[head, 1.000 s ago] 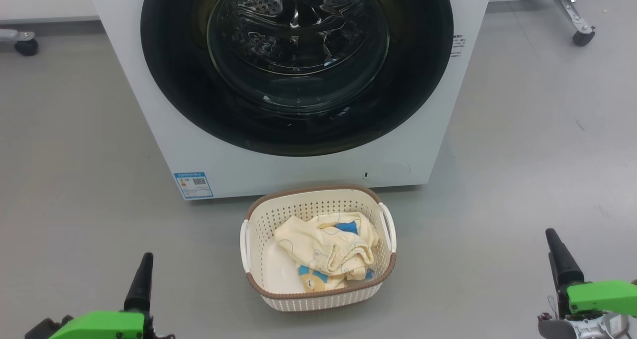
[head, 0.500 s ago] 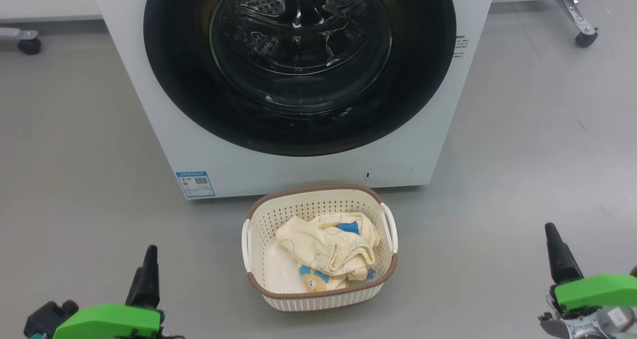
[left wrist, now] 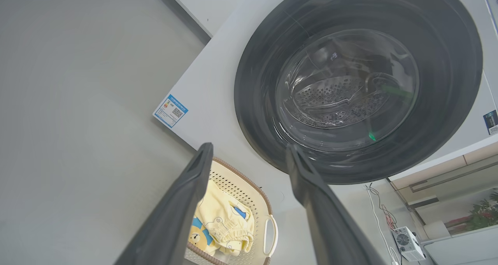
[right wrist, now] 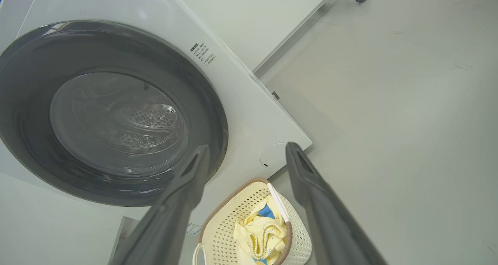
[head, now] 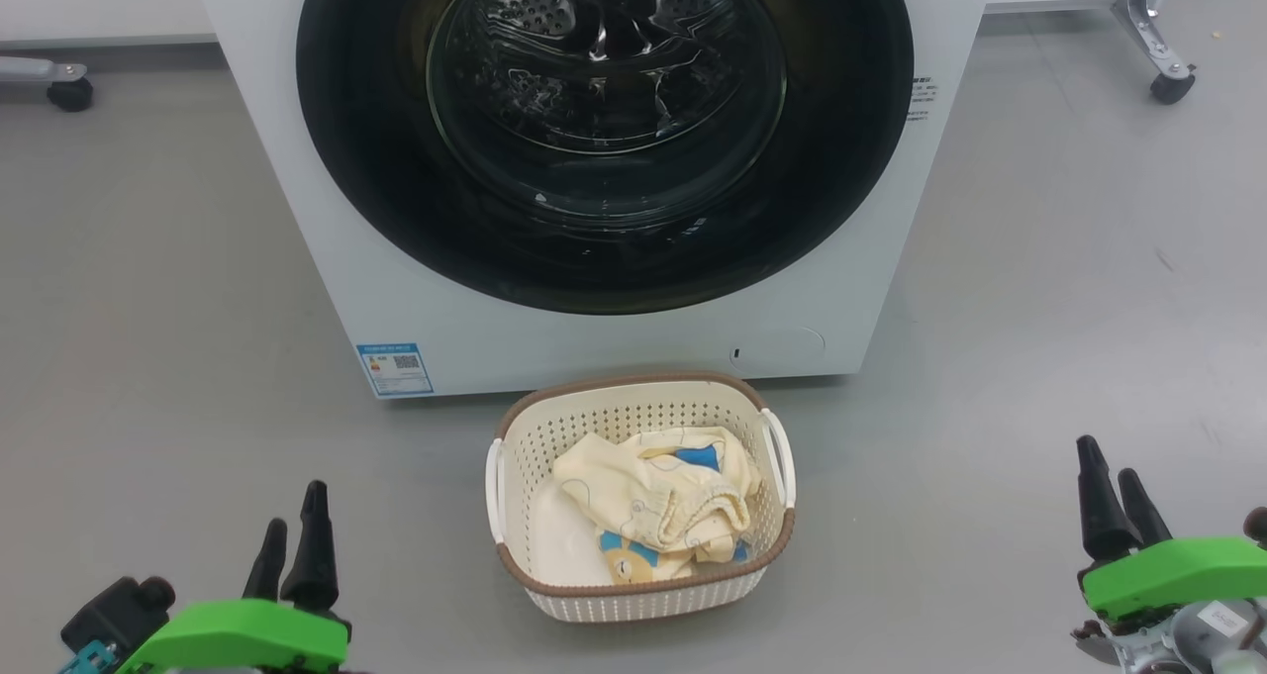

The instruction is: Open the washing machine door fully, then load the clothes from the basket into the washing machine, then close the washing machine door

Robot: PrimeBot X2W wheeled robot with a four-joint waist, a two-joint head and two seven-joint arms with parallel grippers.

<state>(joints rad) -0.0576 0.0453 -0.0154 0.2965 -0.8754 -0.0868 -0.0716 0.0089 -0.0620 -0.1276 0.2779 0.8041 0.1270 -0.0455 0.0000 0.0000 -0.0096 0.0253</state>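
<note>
There stood one washing machine (head: pixel 287 189) with one door (head: pixel 604 268), one basket (head: pixel 643 600), one heap of clothes (head: pixel 643 496), one blue sticker (head: pixel 395 368) and two grippers, the left gripper (head: pixel 295 508) and the right gripper (head: pixel 1107 459)

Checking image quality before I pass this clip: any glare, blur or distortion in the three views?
Head view: sharp, evenly lit, white glints on the washing machine door glass. Left wrist view: wide-angle stretch, door rim hazy grey, green speck reflected in the glass, left gripper fingers soft-edged. Right wrist view: same stretch and grey haze, right gripper fingers slightly soft; basket crisp.
</note>
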